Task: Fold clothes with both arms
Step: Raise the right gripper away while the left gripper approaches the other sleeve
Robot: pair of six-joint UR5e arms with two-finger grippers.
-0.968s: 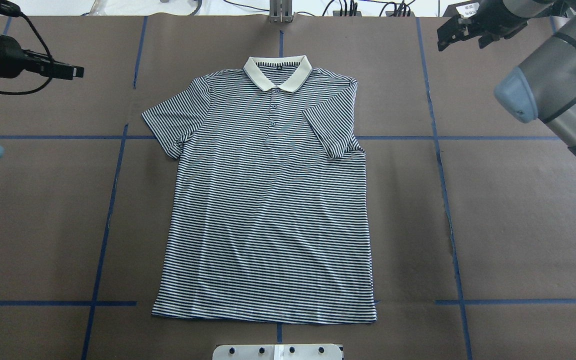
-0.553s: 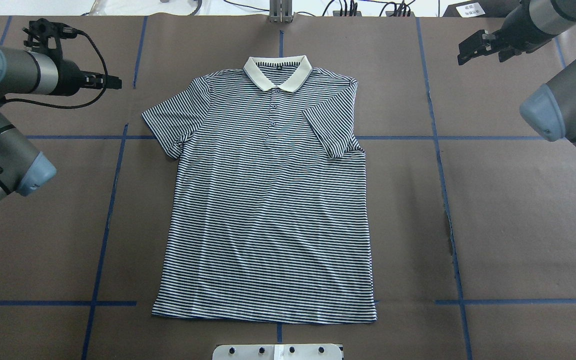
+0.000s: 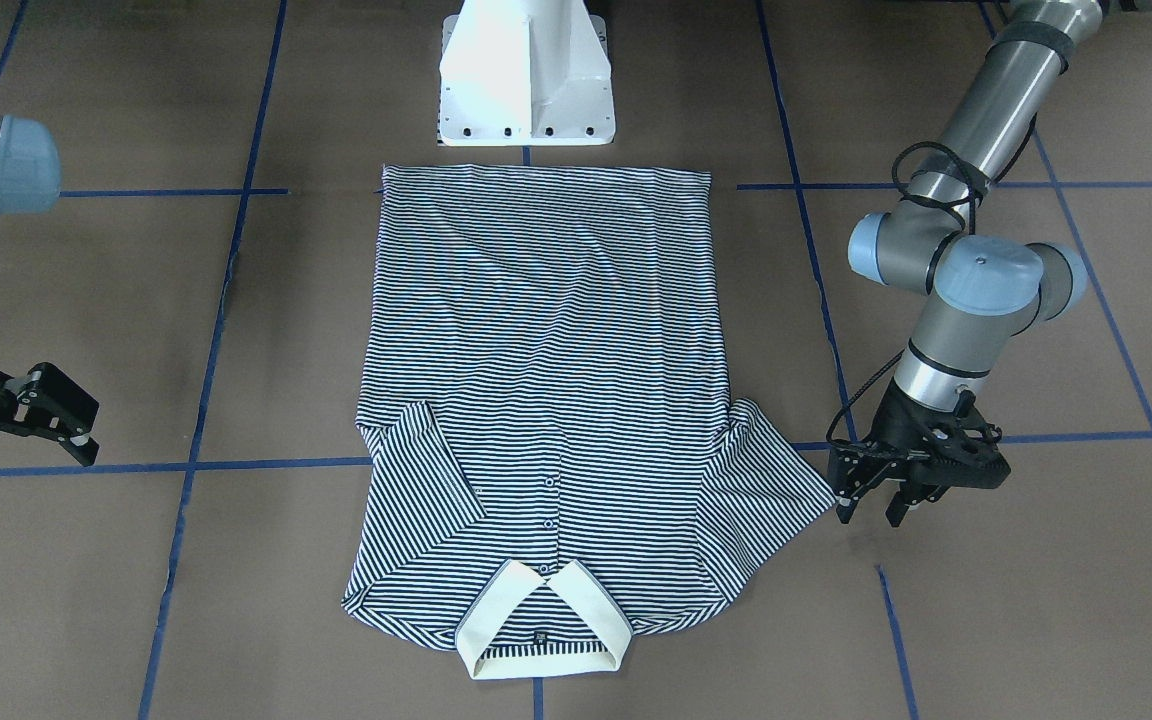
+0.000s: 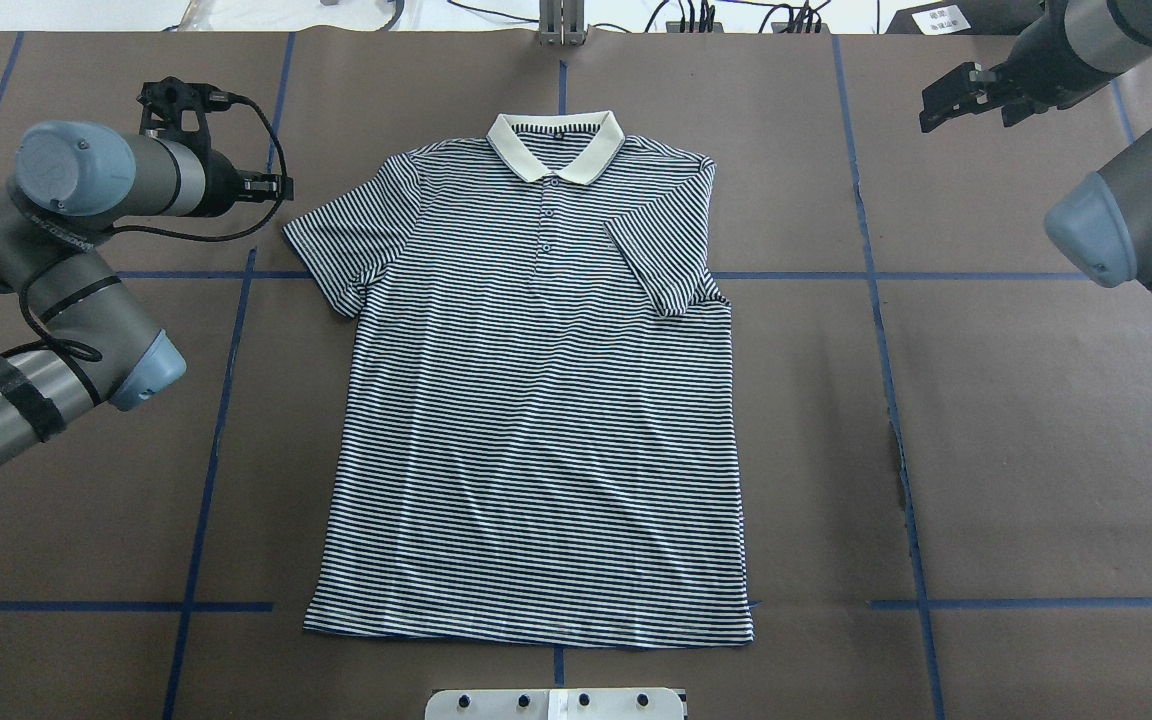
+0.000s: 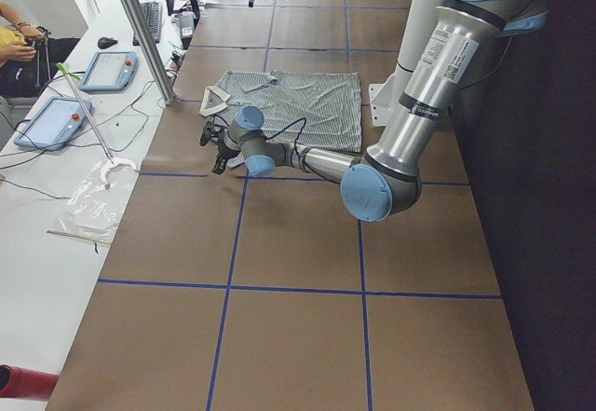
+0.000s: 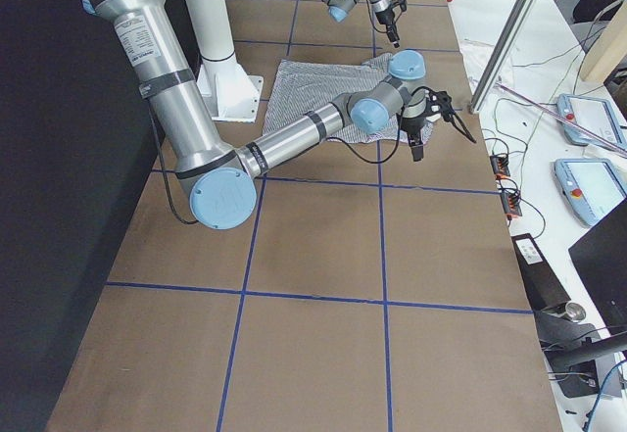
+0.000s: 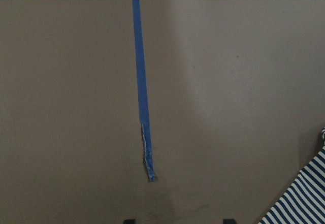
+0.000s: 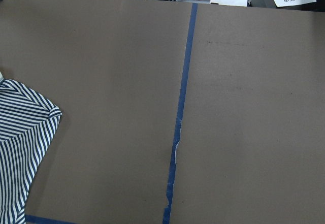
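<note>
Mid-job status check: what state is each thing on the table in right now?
polo shirt: lying flat, front up
left-side sleeve: spread out flat
right-side sleeve: folded in over the chest
left gripper: open, empty, beside the left-side sleeve
right gripper: open, empty, away from the shirt

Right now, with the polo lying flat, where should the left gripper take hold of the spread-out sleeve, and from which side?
Probably pinch the cuff edge of the spread sleeve, coming in low from the outer side, where the open left gripper hangs beside its tip. The sleeve lies flat and points outward, so its hem is the free edge nearest.
</note>
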